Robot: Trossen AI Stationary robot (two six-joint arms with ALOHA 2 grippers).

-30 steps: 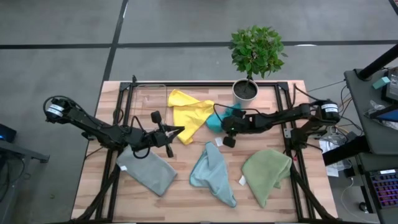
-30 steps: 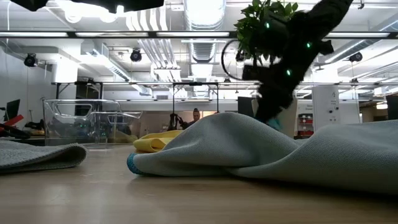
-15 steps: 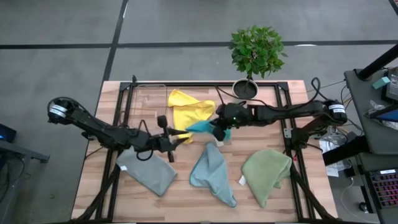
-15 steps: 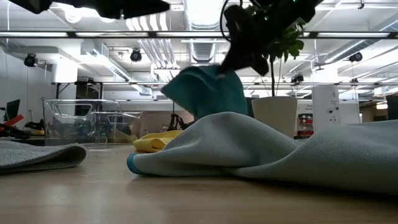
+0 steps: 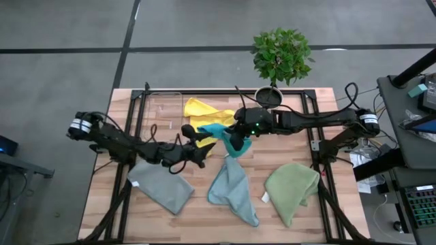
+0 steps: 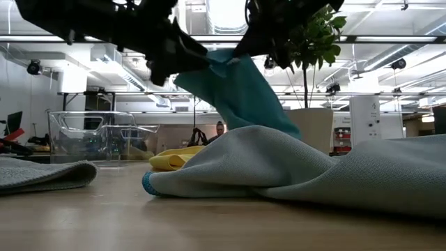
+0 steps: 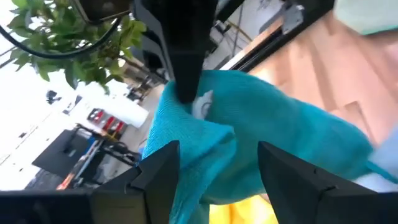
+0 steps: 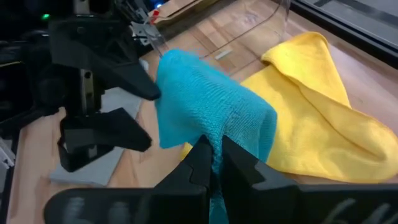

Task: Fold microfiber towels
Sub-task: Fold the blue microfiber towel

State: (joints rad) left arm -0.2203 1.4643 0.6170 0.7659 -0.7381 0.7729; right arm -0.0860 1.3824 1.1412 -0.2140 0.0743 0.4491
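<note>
Since a second ago, the teal towel (image 5: 219,131) has been lifted off the worktop (image 5: 320,207) at mid-table by the right pincer (image 5: 234,141), clenched on one corner. The cloth hangs slanting down to the right. The left pincer (image 5: 202,139), now partly open, has been brought just left of the free upper corner, nearest to it. The clear bin (image 6: 90,134), far left, appears to hold nothing.

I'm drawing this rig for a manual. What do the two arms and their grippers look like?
Both arms are dark, slim and jointed, with black cables looping alongside. Each has a white-banded base joint. The right arm shows small green lights near its wrist. The left gripper and right gripper have flat, angular black fingers.
</note>
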